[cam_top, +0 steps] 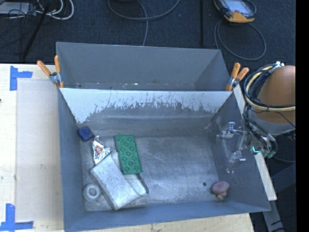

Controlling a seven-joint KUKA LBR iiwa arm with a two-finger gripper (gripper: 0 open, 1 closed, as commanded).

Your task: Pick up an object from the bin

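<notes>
Gripper (234,149) at the right wall of the grey bin (145,71); whether it is released or clenched cannot be told.
Nearest item: pinkish-brown rounded lump (220,188), near-right floor corner, apart from the gripper; long axis not discernible.

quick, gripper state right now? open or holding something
gripper: open, nothing between its fingers, close to the right wall of the bin, with a pinkish lump on the floor nearby.
</notes>
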